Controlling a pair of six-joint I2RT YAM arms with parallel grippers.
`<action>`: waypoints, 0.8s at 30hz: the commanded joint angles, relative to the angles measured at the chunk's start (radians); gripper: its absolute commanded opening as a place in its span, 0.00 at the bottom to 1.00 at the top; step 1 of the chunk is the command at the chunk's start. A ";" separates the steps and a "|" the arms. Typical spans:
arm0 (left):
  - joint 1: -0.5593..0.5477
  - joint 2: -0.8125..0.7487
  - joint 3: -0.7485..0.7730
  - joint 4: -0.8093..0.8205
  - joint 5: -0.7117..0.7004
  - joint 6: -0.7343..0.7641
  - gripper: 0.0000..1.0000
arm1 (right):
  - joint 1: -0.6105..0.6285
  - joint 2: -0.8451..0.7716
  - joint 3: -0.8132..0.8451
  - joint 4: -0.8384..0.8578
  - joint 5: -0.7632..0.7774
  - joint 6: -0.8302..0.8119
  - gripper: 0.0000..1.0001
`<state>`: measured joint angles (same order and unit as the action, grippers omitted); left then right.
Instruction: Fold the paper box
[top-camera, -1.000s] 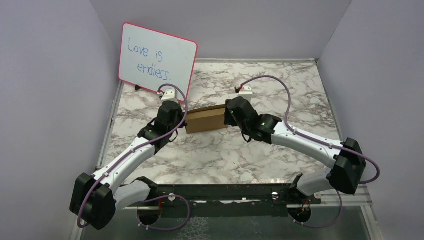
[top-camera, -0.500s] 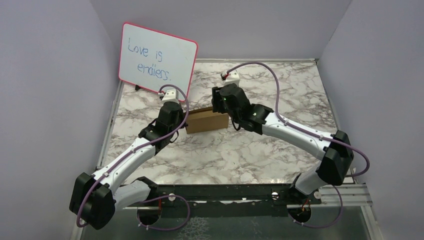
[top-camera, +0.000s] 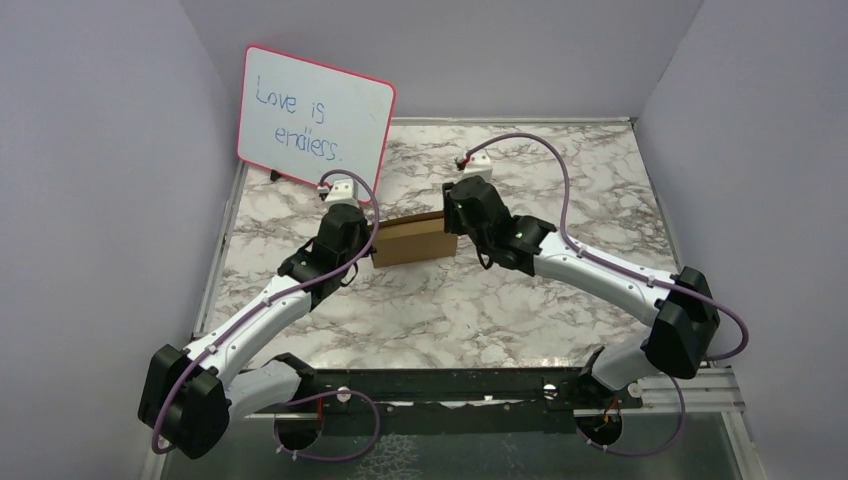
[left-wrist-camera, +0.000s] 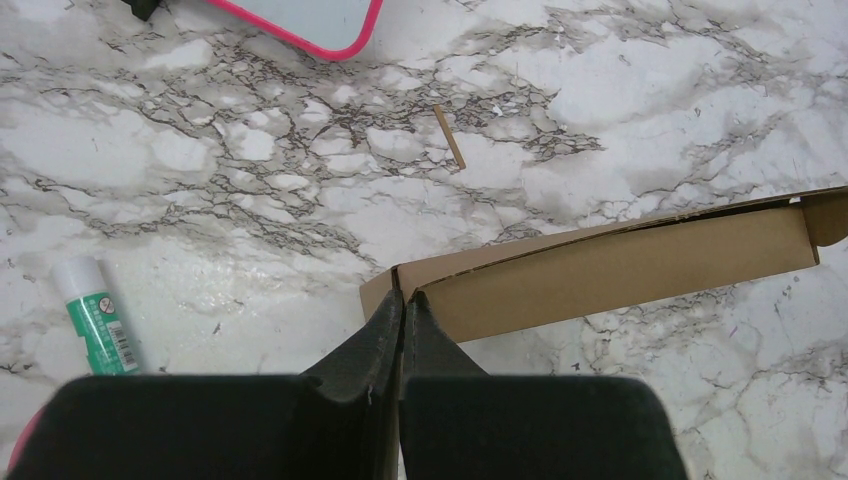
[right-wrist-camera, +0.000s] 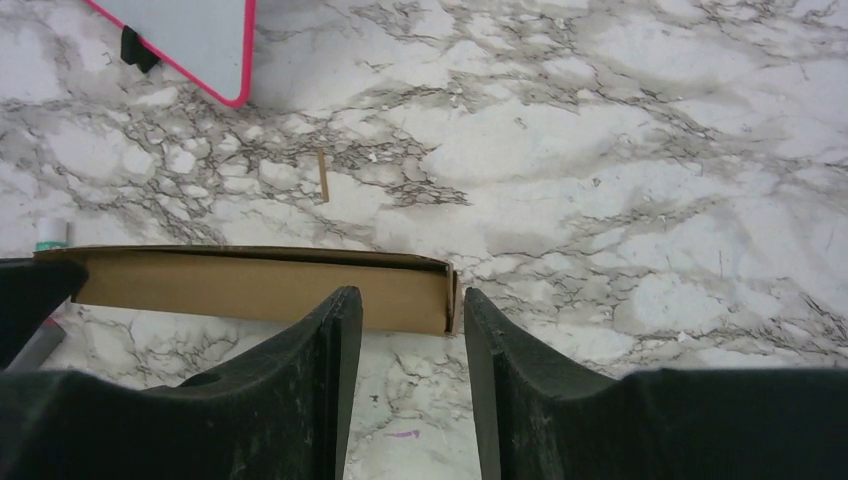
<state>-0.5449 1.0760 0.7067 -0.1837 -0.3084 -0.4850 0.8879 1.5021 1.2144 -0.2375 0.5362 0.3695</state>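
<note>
The paper box (top-camera: 412, 240) is a shallow brown cardboard box lying on the marble table between the two arms. My left gripper (top-camera: 372, 238) is at its left end. In the left wrist view that gripper (left-wrist-camera: 403, 297) is shut, its tips pinched at the box's (left-wrist-camera: 620, 270) left corner seam. My right gripper (top-camera: 455, 228) is at the box's right end. In the right wrist view it (right-wrist-camera: 407, 300) stands open, and the box's (right-wrist-camera: 250, 290) right end wall lies just beyond the gap between the fingertips, near the right finger (right-wrist-camera: 480, 330).
A pink-framed whiteboard (top-camera: 315, 118) stands at the back left. A green-and-white glue stick (left-wrist-camera: 100, 320) lies left of the box. A thin wooden stick (right-wrist-camera: 322, 175) lies behind it. Purple walls close in the left, right and back.
The right gripper swung up and toward the box's back edge, then came back to its right end, opening a little and narrowing again. The left arm and the box stayed put.
</note>
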 joint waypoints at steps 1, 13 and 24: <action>-0.010 0.021 -0.024 -0.148 0.015 0.006 0.00 | -0.022 -0.053 -0.047 -0.016 0.020 0.027 0.45; -0.012 0.023 -0.021 -0.149 0.019 0.008 0.00 | -0.053 -0.043 -0.099 0.058 -0.062 0.028 0.34; -0.012 0.025 -0.018 -0.149 0.020 0.010 0.00 | -0.069 -0.009 -0.109 0.129 -0.085 0.014 0.25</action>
<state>-0.5457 1.0752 0.7090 -0.1898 -0.3088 -0.4847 0.8288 1.4693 1.1122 -0.1688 0.4725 0.3912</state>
